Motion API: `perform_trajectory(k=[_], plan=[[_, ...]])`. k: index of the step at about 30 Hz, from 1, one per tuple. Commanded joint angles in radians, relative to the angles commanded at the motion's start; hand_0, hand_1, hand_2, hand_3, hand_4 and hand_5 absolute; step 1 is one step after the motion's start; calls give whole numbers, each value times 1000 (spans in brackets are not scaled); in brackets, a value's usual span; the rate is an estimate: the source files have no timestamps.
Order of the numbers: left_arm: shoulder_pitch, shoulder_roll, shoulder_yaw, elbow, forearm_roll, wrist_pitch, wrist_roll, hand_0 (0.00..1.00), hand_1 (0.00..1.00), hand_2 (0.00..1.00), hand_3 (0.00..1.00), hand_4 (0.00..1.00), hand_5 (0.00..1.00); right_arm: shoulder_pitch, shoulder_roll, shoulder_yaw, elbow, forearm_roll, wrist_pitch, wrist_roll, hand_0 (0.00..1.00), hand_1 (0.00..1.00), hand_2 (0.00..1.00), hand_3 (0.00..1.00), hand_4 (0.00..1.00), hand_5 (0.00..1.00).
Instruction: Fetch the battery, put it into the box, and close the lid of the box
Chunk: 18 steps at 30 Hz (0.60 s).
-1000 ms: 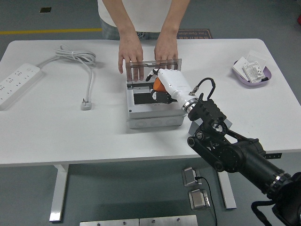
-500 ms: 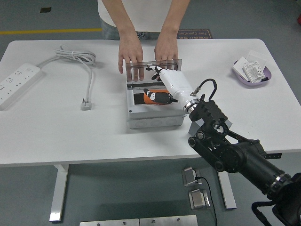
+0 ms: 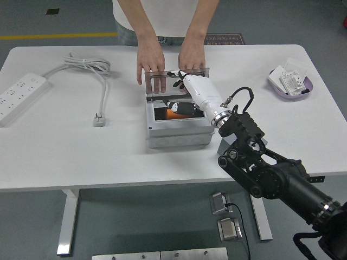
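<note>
I see my right robot hand (image 3: 181,80) reaching over the grey box (image 3: 178,125) on the white tabletop (image 3: 108,151). Its dark fingers (image 3: 177,82) sit up by the clear lid (image 3: 176,80), but I cannot tell if they are spread or curled. The orange and black battery (image 3: 176,110) lies inside the box, partly hidden under my white forearm. The lid stands upright at the back of the box. A person across the tabletop rests both hands on the lid, one hand (image 3: 150,60) on the left and the other hand (image 3: 191,57) on the right. A white power strip (image 3: 19,96) lies far left, and a purple tray (image 3: 291,84) sits far right.
</note>
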Motion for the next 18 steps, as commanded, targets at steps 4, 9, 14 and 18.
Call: perform_trajectory(k=[4,9,14,18], plan=[[0,0,-2,0,0,0,0,644,634,532,630,739,110,8,-19,-5,52,15,6,-9,675,596,640,843,766,391],[-6,3,-6,0,6,-1,-3,644,634,532,630,739,110,49,-34,-12,57,31,16,-15,675,596,640,843,766,391],[-11,9,-8,0,14,-3,-3,644,634,532,630,740,108,117,-54,-22,12,44,38,-18,625,545,609,803,772,402],[-14,17,-10,0,18,-5,-1,644,633,532,630,742,104,182,-65,-37,-62,72,64,-11,627,544,607,790,773,401]])
